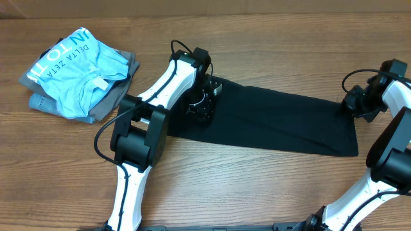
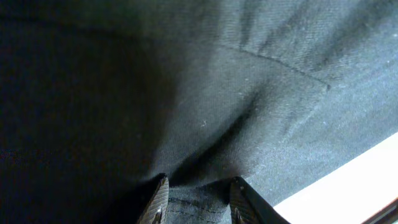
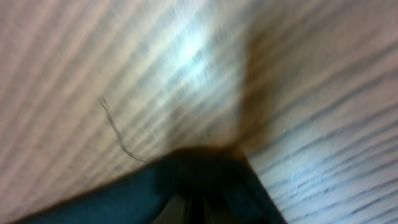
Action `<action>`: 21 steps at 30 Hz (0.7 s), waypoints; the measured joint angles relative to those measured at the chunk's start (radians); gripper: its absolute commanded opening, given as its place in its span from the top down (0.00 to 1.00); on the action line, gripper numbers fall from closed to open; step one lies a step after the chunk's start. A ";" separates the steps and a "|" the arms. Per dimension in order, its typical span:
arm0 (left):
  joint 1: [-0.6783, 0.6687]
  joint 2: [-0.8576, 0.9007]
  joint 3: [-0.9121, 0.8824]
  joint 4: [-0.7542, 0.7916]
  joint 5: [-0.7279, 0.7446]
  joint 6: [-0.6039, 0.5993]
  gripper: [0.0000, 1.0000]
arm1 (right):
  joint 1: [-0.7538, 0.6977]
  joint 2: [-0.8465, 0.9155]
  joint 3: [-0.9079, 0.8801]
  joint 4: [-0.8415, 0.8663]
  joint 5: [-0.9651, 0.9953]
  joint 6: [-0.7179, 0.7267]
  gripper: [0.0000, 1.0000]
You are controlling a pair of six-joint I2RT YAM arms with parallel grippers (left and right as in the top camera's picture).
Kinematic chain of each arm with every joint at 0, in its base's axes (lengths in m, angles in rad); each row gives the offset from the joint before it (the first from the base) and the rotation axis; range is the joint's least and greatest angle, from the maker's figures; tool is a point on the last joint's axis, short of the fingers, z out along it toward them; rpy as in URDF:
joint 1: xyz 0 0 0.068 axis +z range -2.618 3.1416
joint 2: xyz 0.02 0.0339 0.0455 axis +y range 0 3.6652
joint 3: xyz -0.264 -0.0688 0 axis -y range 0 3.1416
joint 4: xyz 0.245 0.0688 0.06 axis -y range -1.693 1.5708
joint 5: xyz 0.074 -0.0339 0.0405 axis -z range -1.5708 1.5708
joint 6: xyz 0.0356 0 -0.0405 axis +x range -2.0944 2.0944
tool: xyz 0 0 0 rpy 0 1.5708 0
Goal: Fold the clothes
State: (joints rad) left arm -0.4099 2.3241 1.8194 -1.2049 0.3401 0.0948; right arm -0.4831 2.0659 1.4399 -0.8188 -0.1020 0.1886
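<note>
A black garment [image 1: 276, 122] lies stretched flat across the middle of the wooden table. My left gripper [image 1: 200, 106] is on its left end; the left wrist view shows its fingers [image 2: 196, 202] part open at a fold of the black cloth [image 2: 249, 87]. My right gripper [image 1: 354, 102] is at the garment's right end; in the right wrist view its fingers [image 3: 208, 208] are shut on the dark cloth edge [image 3: 124, 196] over the table, the picture blurred.
A pile of folded clothes, light blue shirt [image 1: 77, 67] on top of grey pieces, sits at the back left. Bare wood table [image 1: 257, 186] lies in front of the garment.
</note>
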 measured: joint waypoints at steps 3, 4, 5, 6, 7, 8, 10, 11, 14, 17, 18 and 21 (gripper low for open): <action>0.005 -0.021 -0.038 0.027 0.003 -0.021 0.63 | -0.014 0.002 0.068 0.005 -0.018 -0.013 0.96; 0.006 -0.023 -0.043 0.029 0.003 -0.023 0.63 | -0.018 0.002 0.089 0.006 -0.026 -0.014 0.96; 0.008 -0.025 -0.048 0.028 0.004 -0.026 0.62 | -0.021 0.002 0.114 0.007 -0.036 -0.017 0.87; 0.010 -0.026 -0.051 0.028 0.005 -0.030 0.62 | -0.021 0.002 0.131 0.009 -0.044 -0.018 0.63; 0.011 -0.027 -0.051 0.029 0.008 -0.034 0.62 | -0.022 0.002 0.149 0.014 -0.050 -0.023 0.53; 0.012 -0.027 -0.052 0.029 0.009 -0.037 0.62 | -0.024 0.002 0.167 0.029 -0.045 -0.024 0.39; 0.013 -0.027 -0.053 0.029 0.010 -0.038 0.61 | -0.035 0.002 0.192 0.033 -0.039 -0.026 0.22; 0.014 -0.027 -0.053 0.029 0.011 -0.039 0.59 | -0.044 0.002 0.201 0.026 -0.035 -0.027 0.20; 0.014 -0.027 -0.053 0.029 0.016 -0.045 0.55 | -0.062 0.002 0.207 -0.019 -0.023 -0.031 0.13; 0.014 -0.028 -0.052 0.027 0.027 -0.052 0.49 | -0.066 0.002 0.207 -0.093 -0.014 -0.032 0.15; 0.014 -0.028 -0.051 0.025 0.029 -0.053 0.48 | -0.066 0.002 0.206 -0.115 -0.013 -0.032 0.15; 0.020 -0.019 -0.021 -0.021 -0.001 -0.063 0.47 | -0.065 0.003 0.177 -0.185 -0.013 -0.032 0.21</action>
State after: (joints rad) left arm -0.3897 2.3054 1.7985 -1.2259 0.3393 0.0315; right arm -0.5480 2.0689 1.6173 -1.0035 -0.1150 0.1570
